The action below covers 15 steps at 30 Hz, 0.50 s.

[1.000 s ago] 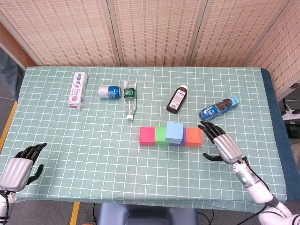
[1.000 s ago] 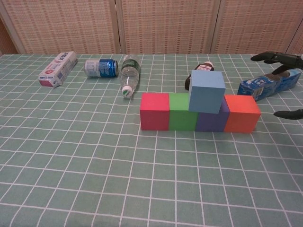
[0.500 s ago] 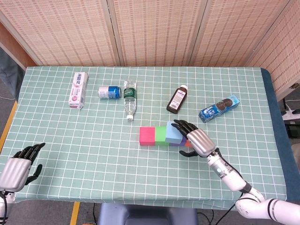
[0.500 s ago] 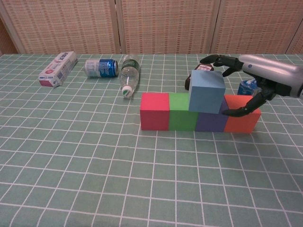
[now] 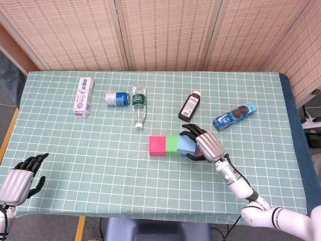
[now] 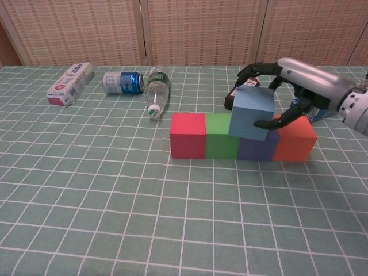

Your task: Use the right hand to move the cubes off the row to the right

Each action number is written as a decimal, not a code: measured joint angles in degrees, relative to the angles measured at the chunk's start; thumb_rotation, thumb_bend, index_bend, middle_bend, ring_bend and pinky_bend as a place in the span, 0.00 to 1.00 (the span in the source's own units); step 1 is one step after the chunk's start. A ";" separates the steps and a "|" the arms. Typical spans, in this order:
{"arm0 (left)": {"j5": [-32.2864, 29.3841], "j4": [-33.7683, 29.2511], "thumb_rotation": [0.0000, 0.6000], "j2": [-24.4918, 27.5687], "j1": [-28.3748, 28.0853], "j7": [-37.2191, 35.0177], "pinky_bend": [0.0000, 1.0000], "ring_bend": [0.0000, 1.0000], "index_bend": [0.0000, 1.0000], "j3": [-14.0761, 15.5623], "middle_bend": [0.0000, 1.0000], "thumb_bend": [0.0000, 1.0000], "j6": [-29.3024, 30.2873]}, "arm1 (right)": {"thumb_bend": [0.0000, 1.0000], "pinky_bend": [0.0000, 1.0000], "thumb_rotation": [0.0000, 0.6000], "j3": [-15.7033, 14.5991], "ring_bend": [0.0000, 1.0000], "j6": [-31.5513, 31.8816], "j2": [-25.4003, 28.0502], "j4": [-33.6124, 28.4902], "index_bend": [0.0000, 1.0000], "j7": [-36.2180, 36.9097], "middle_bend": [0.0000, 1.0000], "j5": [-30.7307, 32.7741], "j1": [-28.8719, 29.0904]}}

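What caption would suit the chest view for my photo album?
Right hand grips the light blue cube stacked on a row of pink, green, purple and orange cubes.

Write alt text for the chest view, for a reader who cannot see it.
The robot's right hand grips a light blue cube sitting tilted atop a row of red, green, purple and orange cubes on a green checked tablecloth. Behind lie a toothpaste box, can and water bottle.
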 measured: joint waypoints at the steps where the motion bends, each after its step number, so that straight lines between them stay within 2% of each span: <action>1: 0.04 0.05 1.00 0.01 0.04 -0.11 0.40 0.22 0.13 -0.02 0.20 0.47 0.13 | 0.33 0.61 1.00 0.04 0.37 0.66 -0.44 0.76 0.45 0.16 0.35 -0.12 -0.01; 3: 0.01 0.17 1.00 0.02 0.10 -0.39 0.40 0.22 0.13 -0.09 0.20 0.47 0.27 | 0.44 0.71 1.00 0.12 0.49 2.46 -1.44 2.41 0.56 0.58 0.45 -0.42 -0.14; 5: -0.13 0.21 1.00 0.03 0.12 -0.52 0.40 0.22 0.13 -0.14 0.20 0.47 0.23 | 0.48 0.75 1.00 0.15 0.53 4.16 -2.06 3.43 0.60 1.08 0.49 -0.80 -0.36; 11: 0.09 0.18 1.00 0.00 0.11 -0.27 0.40 0.22 0.13 -0.09 0.20 0.47 0.25 | 0.49 0.76 1.00 -0.54 0.55 10.50 -2.55 5.01 0.61 1.63 0.50 -3.31 -1.91; 15: 0.16 0.16 1.00 0.00 0.13 -0.26 0.40 0.22 0.13 -0.03 0.20 0.47 0.24 | 0.49 0.76 1.00 -1.74 0.55 11.88 -1.28 3.95 0.61 0.63 0.50 -4.11 -3.31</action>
